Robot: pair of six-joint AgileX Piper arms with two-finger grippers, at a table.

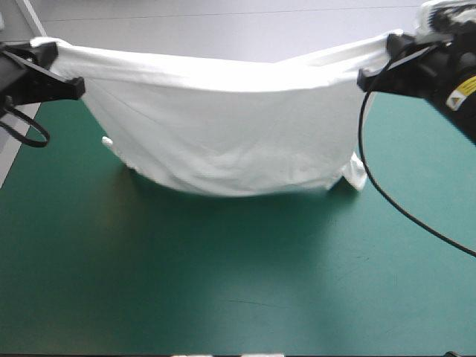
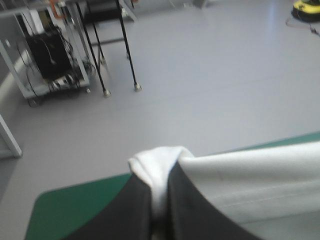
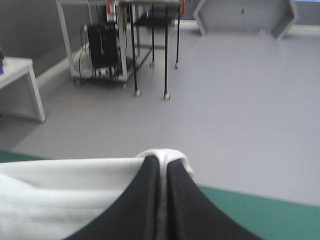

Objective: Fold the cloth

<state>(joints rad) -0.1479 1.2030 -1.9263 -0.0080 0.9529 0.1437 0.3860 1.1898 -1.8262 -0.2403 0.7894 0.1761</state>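
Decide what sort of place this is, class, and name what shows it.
Probably a robotics lab bench: a left end effector and right end effector stretch a white T-shirt over a teal-green table.

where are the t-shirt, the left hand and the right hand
T-shirt (image 1: 223, 134), high view, middle of the hanging sheet
left hand (image 2: 158, 176), left wrist view, between its fingertips
right hand (image 3: 161, 162), right wrist view, between its fingertips
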